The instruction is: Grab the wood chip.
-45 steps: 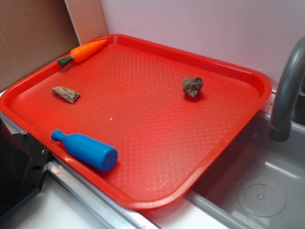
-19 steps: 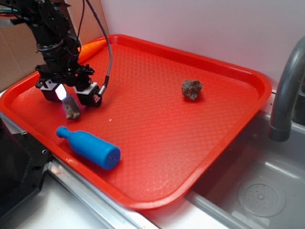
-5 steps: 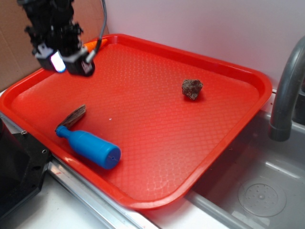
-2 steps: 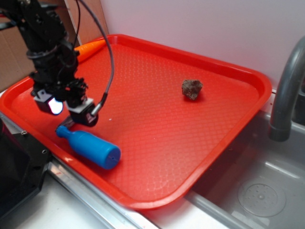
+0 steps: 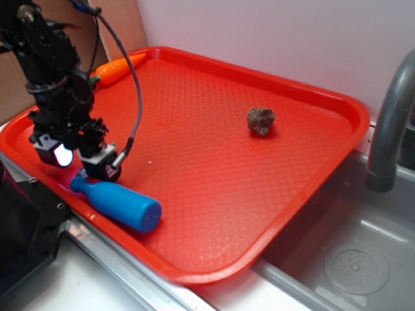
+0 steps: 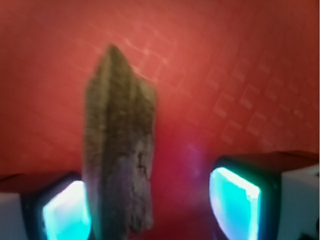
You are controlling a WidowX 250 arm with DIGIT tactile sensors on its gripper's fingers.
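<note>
A red tray [image 5: 272, 194] with a waffle-textured floor fills most of the exterior view, set on a pale bench [image 5: 97, 291] beside a grey sink [image 5: 353, 259] with a curved grey faucet [image 5: 392, 123]. A plain white wall [image 5: 279, 32] runs behind it, and brown cardboard [image 5: 19, 84] stands at the far left corner.

The black arm reaches down over the tray's left side, its cable looping above. The hand [image 5: 79, 161] sits low over the tray floor, fingers spread, with lit cyan-white pads. In the wrist view the chip [image 6: 119, 150] lies on the tray between the two glowing pads [image 6: 235, 200], close against the left one and clear of the right; whether it touches the left pad cannot be told. In the exterior view the chip is mostly hidden under the hand.

A blue bottle [image 5: 120, 205] lies on its side just in front of the hand, its neck right beside the fingers, along the tray's near rim. An orange toy carrot [image 5: 117, 66] rests at the far left corner, partly behind the arm. A dark lumpy rock [image 5: 261, 120] sits well apart, toward the right.
</note>
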